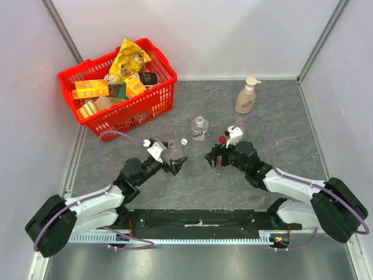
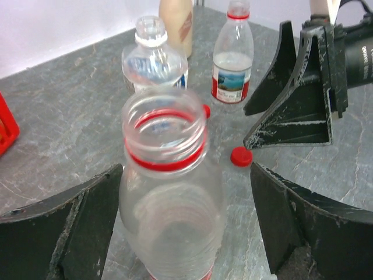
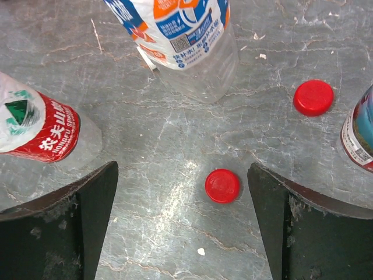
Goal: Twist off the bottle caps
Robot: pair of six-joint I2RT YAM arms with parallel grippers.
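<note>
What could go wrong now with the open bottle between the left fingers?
The left gripper is open around the uncapped bottle, so a sideways move could tip it. The right gripper hangs close by and might bump it or scatter the loose red caps.

Bottles (image 2: 172, 192) clr glossy plastic, caps (image 3: 222, 186) smooth red plastic, table (image 3: 175, 146) matt stone-look.

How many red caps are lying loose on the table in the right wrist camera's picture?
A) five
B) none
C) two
C: the near red cap lies between the open fingers, and the far red cap lies up to the right. Both are flat on the grey table, off any bottle.
</note>
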